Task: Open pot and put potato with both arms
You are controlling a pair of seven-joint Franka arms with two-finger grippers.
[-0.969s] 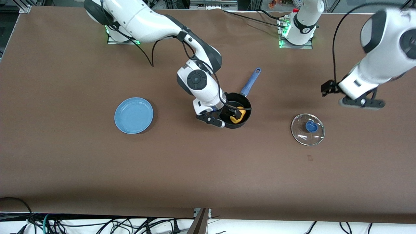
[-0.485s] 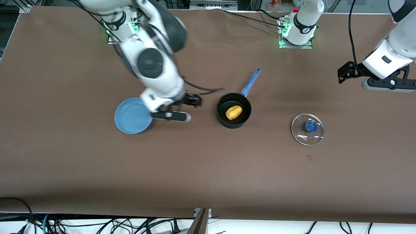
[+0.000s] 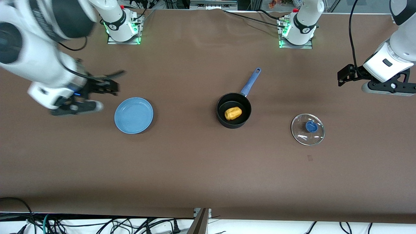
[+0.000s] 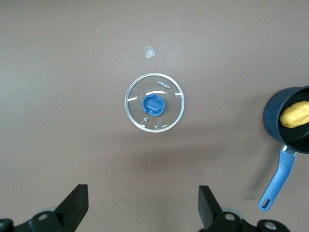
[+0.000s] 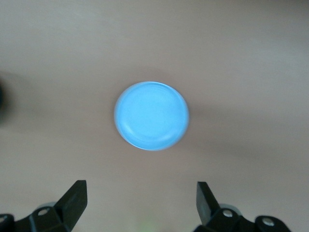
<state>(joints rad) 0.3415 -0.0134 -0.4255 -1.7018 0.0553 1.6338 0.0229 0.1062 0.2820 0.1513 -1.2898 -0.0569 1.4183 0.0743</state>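
Though lidless — pot handle toward bases.

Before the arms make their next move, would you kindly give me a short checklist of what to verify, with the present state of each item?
1. Potato in the pot: ok.
2. Lid off the pot, flat on the table toward the left arm's end: ok.
3. Right gripper open and empty, over the table beside the blue plate: ok.
4. Left gripper open and empty, up over its end of the table: ok.
5. Pot upright, handle unobstructed: ok.
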